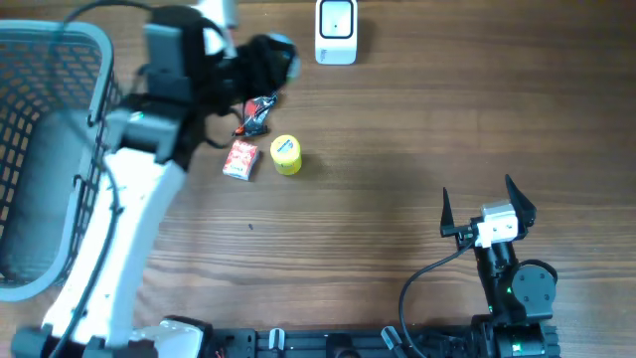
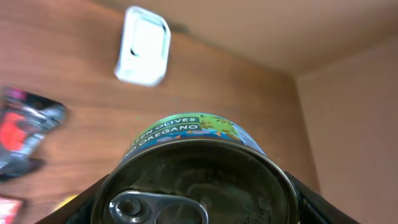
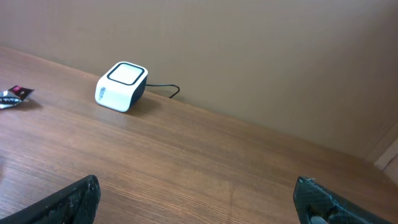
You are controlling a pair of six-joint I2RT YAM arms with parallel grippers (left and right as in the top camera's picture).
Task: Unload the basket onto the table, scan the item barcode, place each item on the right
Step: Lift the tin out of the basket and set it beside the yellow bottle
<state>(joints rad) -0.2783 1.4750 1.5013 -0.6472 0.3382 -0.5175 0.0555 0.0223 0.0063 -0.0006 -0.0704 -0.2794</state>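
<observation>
My left gripper (image 1: 266,58) is shut on a round tin of olives (image 2: 194,177) with a green label and a ring-pull lid, held above the table's back left. The black fingers (image 2: 311,200) clasp the tin's sides. The tin's edge (image 1: 285,52) peeks out past the gripper in the overhead view. The white barcode scanner (image 1: 336,32) stands at the back edge, a short way right of the tin; it also shows as the white scanner (image 2: 143,45) ahead of the tin and the scanner (image 3: 121,86) with its cable. No barcode shows. My right gripper (image 1: 489,211) is open and empty at the front right.
A grey mesh basket (image 1: 99,89) fills the left side. On the table below the left gripper lie a black-and-red wrapper (image 1: 258,114), a red packet (image 1: 240,158) and a yellow round item (image 1: 286,154). A wall rises behind the scanner.
</observation>
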